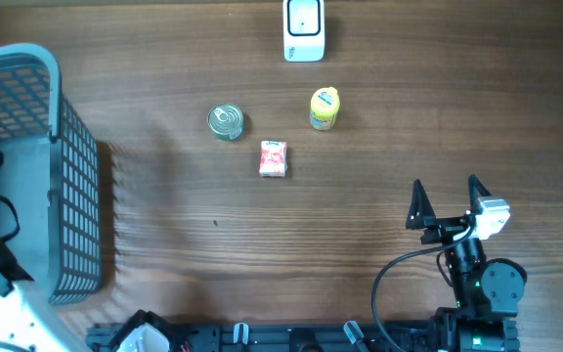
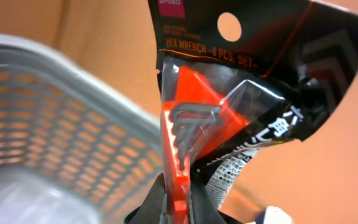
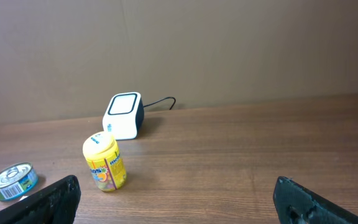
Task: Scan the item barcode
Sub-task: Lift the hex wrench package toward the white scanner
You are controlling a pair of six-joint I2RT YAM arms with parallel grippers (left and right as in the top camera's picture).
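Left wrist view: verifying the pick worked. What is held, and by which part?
The left gripper pinches the hex wrench pack at the end opposite its hang hole.

The hex wrench pack [image 2: 229, 106] above the jaws is cropped at the top edge; the basket [image 2: 55, 124] behind them is blurred.

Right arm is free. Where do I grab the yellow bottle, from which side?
Grip the yellow bottle across its round body, below the lid, coming in level from the side facing the right gripper. It stands upright, apart from the tin can and scanner, so that side looks clear.
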